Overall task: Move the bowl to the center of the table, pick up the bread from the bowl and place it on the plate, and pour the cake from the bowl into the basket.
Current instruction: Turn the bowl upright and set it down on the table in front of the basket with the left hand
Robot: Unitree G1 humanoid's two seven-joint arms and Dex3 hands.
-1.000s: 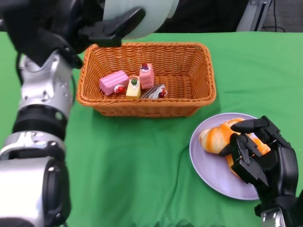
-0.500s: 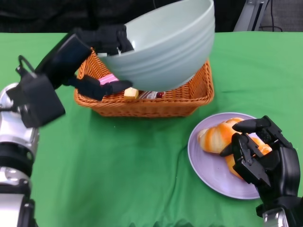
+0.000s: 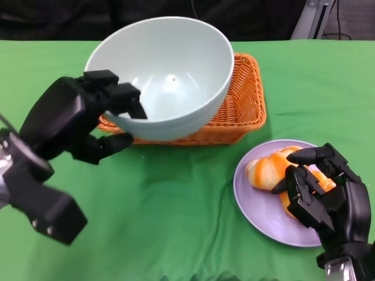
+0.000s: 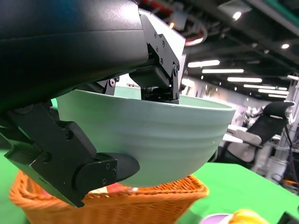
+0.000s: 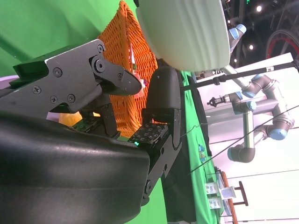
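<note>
Pour looks done: left hand grips the empty bowl over the basket, needs setting down; right hand hangs loose over the bread

Lots of bare green table in the middle and near front, easy to pass. Bowl, held up by the left hand, blocking the way over the basket. On the right, plate with bread, right hand on top. Open green between basket and plate.
</note>
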